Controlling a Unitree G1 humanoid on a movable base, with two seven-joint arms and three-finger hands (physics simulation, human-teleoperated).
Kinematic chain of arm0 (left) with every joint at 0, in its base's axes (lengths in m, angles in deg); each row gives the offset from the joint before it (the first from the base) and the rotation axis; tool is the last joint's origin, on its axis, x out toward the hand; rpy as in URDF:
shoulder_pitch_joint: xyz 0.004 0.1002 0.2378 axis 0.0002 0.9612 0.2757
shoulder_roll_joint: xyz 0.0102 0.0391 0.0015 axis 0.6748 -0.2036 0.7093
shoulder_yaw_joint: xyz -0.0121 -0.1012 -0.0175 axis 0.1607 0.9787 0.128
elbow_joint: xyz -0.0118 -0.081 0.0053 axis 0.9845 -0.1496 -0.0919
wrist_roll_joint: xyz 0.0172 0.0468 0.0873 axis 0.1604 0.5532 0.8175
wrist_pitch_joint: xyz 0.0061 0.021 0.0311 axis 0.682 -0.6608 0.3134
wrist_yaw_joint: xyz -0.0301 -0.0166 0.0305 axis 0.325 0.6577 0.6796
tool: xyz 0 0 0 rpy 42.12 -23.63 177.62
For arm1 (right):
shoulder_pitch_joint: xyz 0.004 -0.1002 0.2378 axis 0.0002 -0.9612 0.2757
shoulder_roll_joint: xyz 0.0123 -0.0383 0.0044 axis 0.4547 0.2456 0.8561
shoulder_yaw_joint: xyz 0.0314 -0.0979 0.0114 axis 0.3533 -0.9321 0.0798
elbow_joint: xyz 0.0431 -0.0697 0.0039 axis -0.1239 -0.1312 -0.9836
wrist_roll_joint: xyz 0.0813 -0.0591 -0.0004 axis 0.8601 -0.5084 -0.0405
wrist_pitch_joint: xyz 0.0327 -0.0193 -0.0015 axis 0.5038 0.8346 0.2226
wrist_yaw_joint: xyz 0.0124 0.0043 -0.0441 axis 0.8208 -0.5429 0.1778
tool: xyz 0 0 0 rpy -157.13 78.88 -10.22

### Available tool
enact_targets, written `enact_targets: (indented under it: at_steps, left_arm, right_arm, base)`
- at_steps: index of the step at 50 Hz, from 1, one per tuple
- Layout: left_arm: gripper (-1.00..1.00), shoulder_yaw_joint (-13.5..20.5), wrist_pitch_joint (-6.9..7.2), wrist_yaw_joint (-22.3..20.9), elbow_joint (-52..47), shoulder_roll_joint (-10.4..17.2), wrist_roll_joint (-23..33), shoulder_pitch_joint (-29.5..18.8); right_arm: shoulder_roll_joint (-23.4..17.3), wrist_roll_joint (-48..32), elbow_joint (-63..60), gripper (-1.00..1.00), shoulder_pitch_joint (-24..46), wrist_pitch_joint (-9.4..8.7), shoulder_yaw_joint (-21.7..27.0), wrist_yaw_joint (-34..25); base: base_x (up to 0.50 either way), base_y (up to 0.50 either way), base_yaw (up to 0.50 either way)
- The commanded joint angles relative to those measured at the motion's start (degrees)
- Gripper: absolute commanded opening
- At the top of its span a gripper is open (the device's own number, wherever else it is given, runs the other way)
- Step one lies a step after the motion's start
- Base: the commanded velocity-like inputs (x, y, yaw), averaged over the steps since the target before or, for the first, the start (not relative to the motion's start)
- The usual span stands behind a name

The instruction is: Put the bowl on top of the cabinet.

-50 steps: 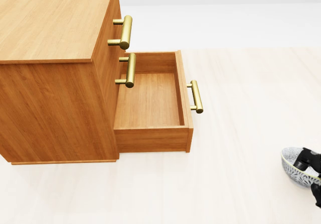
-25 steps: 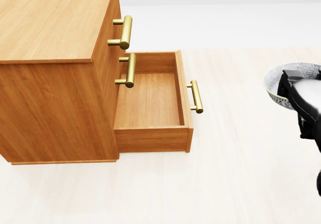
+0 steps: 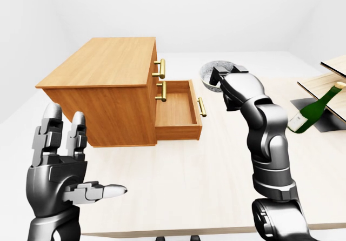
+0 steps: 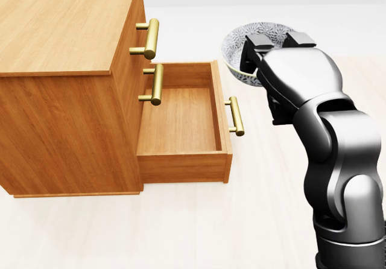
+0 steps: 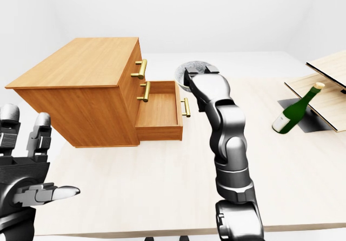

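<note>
Our right hand (image 4: 283, 64) is clamped on the bowl (image 4: 236, 55) at its right rim. We judge it stiff, light, slick and breakable.

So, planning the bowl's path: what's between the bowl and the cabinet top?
Head view: only the top brass handle juts between the bowl and cabinet top; the open drawer lies lower in the picture.
</note>
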Motion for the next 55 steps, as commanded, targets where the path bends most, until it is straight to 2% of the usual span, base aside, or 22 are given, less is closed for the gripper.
enact_targets:
  at_steps: [1,15,18,33,34,44,48,55]
  left_arm:
    - [1.00,-1.54,0.00,1.23,7.54,0.01,2.11,-2.06]
    - [1.00,-2.25,0.00,1.14,8.09,-0.11,2.81,-1.82]
    - [1.00,-2.17,0.00,0.85,7.76,-0.08,2.50,-1.41]
    - [1.00,-2.72,0.00,0.97,8.10,0.02,3.11,-1.47]
    - [1.00,-2.77,0.00,1.05,8.02,0.02,3.17,-1.49]
    - [1.00,-2.05,0.00,1.18,8.17,0.26,2.58,-1.94]
    - [1.00,-2.23,0.00,1.13,7.87,0.10,2.73,-1.69]
    - [1.00,-2.65,0.00,1.16,7.63,-0.03,3.09,-1.42]
  right_arm:
    - [2.46,-3.84,4.68,-1.00,3.44,0.02,-1.96,0.00]
    - [2.26,-3.91,4.76,-1.00,2.57,0.02,-1.85,0.00]
    - [1.36,-2.06,6.76,-1.00,5.13,0.02,-1.76,0.00]
    - [-2.20,-0.23,32.69,-1.00,33.31,0.02,-3.01,0.00]
    - [-2.74,0.00,36.46,-1.00,36.66,0.02,-3.26,0.00]
    - [-5.19,5.86,61.88,-1.00,54.06,0.02,-2.93,0.00]
    - [-5.73,7.78,70.63,-1.00,58.96,0.02,-3.50,0.00]
    - [-4.84,9.79,77.57,-1.00,64.57,0.02,-4.42,0.00]
  base:
    - [0.00,0.00,0.00]
    - [0.00,0.00,0.00]
    - [0.00,0.00,0.00]
    - [0.00,0.00,0.00]
    - [0.00,0.00,0.00]
    - [0.00,0.00,0.00]
    - [0.00,0.00,0.00]
    - [0.00,0.00,0.00]
